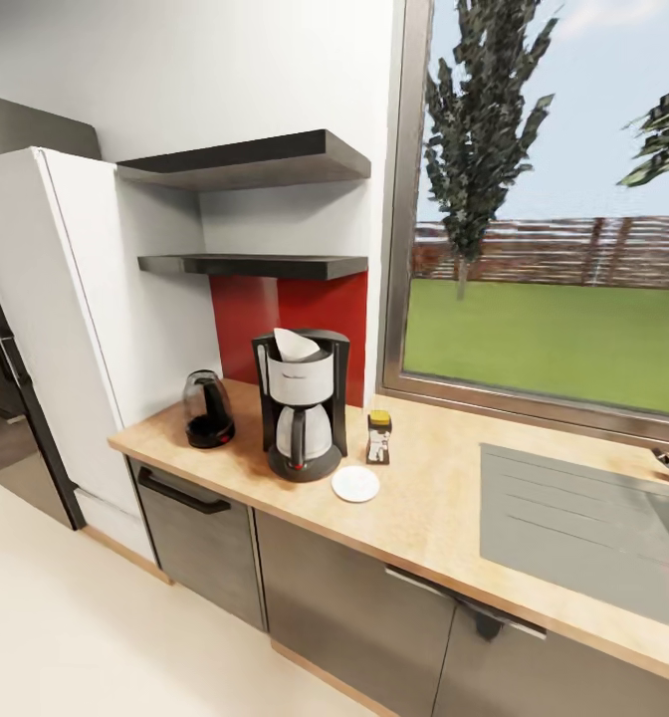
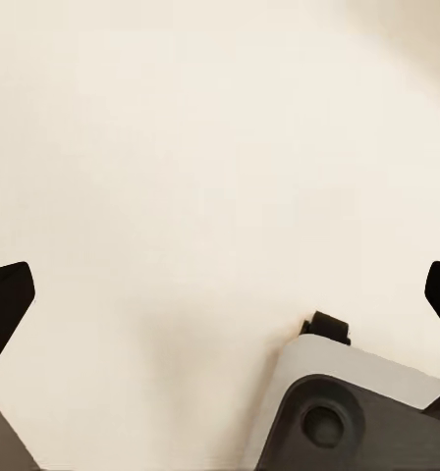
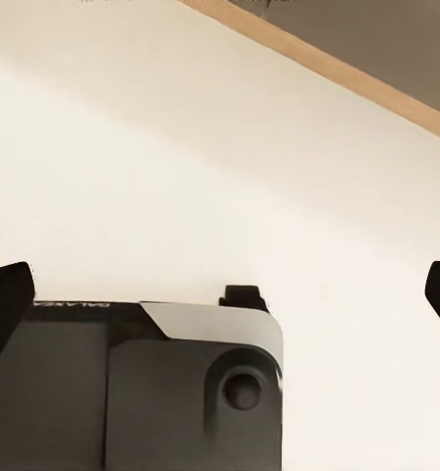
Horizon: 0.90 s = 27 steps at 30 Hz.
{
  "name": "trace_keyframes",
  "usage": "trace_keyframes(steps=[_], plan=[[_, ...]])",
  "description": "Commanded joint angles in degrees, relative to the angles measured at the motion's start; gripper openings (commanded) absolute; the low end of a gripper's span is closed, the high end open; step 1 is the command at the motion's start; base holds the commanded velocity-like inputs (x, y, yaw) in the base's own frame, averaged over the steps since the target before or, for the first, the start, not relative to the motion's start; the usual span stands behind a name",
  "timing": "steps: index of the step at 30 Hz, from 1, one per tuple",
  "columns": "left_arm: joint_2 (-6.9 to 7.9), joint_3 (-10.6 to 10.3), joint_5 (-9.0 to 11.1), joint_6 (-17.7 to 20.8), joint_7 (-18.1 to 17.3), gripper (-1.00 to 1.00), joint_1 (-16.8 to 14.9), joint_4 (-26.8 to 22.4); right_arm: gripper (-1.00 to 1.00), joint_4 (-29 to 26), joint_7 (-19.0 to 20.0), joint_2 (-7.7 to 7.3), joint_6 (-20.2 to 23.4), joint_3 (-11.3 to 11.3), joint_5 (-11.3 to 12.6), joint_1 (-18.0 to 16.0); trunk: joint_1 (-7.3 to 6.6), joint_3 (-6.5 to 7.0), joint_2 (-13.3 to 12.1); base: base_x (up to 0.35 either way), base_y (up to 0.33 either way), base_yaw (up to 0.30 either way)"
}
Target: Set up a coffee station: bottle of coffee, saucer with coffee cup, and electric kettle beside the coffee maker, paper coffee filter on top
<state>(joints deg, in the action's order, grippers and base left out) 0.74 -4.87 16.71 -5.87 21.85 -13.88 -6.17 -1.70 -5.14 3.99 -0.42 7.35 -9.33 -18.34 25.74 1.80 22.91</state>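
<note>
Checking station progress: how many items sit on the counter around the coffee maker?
3: electric kettle to the left of the coffee maker, coffee bottle to its right, saucer in front-right. No cup visible.

We've got a matt wood-look countertop (image 1: 444,518), glossy red backsplash (image 1: 305,309), brushed-metal sink (image 1: 573,518), and a shiny black-and-silver plastic coffee maker (image 1: 301,403).

Bright daylight, soft shadows, slightly blurry renders
</note>
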Motion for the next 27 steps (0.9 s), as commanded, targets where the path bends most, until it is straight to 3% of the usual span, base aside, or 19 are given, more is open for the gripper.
trace_keyframes(steps=[1,17,27], plan=[[0.03,-0.49,0.60,-0.27,0.12,1.00,0.00,0.01,1.00,0.03,-0.22,0.00,-0.03,0.47,-0.60,-0.03,0.04,-0.02,0.01,0.116,0.287,-0.223],[0.05,-0.49,1.02,-0.37,0.12,1.00,0.00,0.01,1.00,0.12,-0.22,0.02,-0.03,0.47,-0.60,-0.03,0.04,-0.02,0.01,0.034,0.329,-0.259],[0.05,-0.49,0.62,-0.37,0.12,1.00,0.00,0.01,1.00,0.07,-0.22,0.17,-0.08,0.47,-0.57,-0.03,0.04,-0.02,0.01,0.105,0.324,-0.041]])
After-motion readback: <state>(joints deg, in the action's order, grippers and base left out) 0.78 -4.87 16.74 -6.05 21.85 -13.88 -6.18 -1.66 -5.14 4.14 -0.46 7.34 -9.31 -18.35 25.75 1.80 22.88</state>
